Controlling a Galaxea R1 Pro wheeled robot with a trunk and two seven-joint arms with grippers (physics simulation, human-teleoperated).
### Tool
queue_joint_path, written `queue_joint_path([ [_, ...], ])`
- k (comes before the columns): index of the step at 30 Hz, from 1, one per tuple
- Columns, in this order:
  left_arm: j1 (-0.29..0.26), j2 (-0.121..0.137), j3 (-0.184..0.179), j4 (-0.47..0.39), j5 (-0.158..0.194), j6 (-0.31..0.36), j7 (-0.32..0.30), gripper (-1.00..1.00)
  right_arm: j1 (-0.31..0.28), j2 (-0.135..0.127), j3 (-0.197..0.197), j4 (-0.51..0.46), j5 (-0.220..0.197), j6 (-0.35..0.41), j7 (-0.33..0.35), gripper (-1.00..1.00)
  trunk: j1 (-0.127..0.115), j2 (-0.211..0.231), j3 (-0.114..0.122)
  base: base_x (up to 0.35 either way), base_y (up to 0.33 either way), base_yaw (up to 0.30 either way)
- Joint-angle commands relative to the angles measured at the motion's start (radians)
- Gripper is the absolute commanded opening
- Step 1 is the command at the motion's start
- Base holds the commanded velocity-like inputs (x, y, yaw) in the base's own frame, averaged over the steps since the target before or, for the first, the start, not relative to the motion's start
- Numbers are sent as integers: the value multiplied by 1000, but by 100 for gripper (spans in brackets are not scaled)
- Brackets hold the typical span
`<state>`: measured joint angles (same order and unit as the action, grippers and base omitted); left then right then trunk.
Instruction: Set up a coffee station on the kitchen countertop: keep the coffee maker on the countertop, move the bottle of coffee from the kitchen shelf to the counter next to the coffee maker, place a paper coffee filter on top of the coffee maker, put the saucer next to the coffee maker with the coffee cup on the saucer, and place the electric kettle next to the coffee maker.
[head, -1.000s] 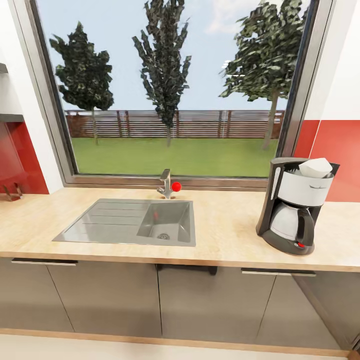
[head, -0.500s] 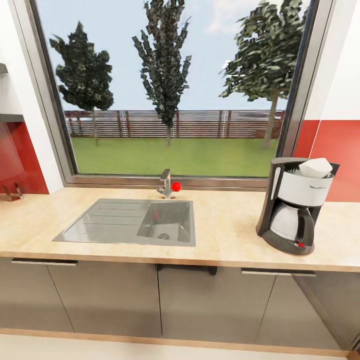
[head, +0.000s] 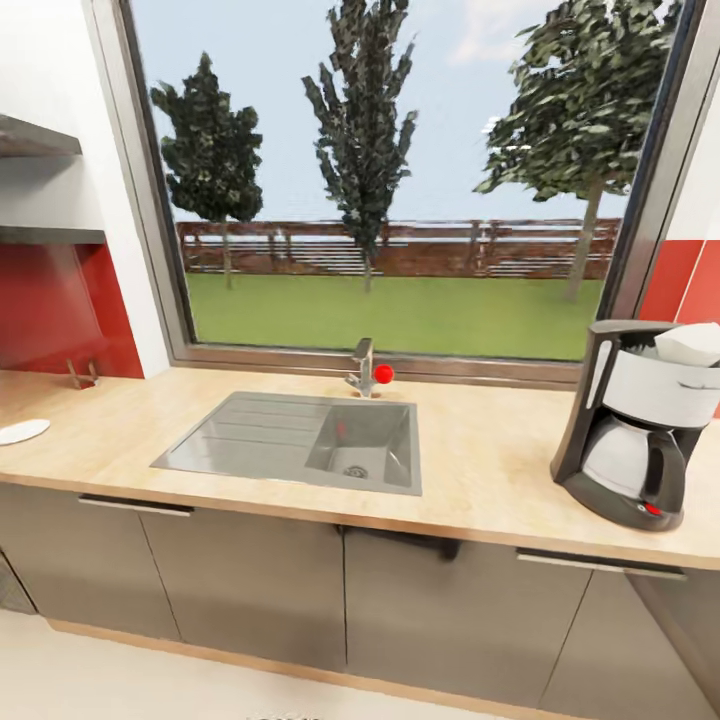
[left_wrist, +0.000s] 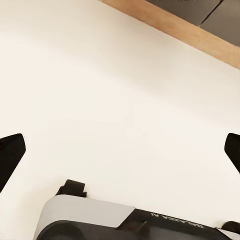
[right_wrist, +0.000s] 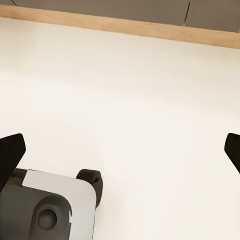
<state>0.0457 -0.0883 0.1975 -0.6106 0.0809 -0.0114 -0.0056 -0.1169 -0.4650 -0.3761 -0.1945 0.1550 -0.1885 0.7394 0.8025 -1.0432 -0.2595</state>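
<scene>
Fingertips (left_wrist: 11, 157) of the left gripper (left_wrist: 120, 155) showed as black wedges spread wide at the frame edges, nothing between them, above a smooth cream floor (left_wrist: 125, 90); the right gripper (right_wrist: 120, 152) was spread the same way, its dark tips (right_wrist: 11, 150) far apart and empty over that pale floor beside a light wood plinth strip (right_wrist: 125, 25). Farther out, the matte light-wood countertop (head: 480, 450) carried an inset grey steel sink (head: 300, 440). The coffee maker (head: 640, 425), black with a white panel and a rounded pale carafe, stood on the counter's right end, a folded white paper coffee filter (head: 688, 343) on top. A flat round saucer (head: 20, 432) lay at the far left edge. Compared with the earlier frame, the head camera had swung left, bringing the saucer and grey shelf (head: 35, 140) into view.
</scene>
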Motion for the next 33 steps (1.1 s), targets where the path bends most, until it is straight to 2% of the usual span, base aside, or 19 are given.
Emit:
queue_joint_path([
  [1,0,0,2,-1,9,-1,-1,100,-1,0,-7,1,11,-6,3,100,0,-1,-1,0,0,271],
  [12,0,0,3,-1,8,-1,-1,100,-1,0,-7,1,11,-6,3,100,0,-1,-1,80,175,120],
  [27,0,0,3,-1,8,-1,-1,100,-1,2,-7,1,11,-8,2,100,0,-1,-1,9,20,263],
  [33,0,1,3,-1,8,-1,-1,100,-1,1,-6,1,11,-7,4,100,0,-1,-1,88,201,140],
])
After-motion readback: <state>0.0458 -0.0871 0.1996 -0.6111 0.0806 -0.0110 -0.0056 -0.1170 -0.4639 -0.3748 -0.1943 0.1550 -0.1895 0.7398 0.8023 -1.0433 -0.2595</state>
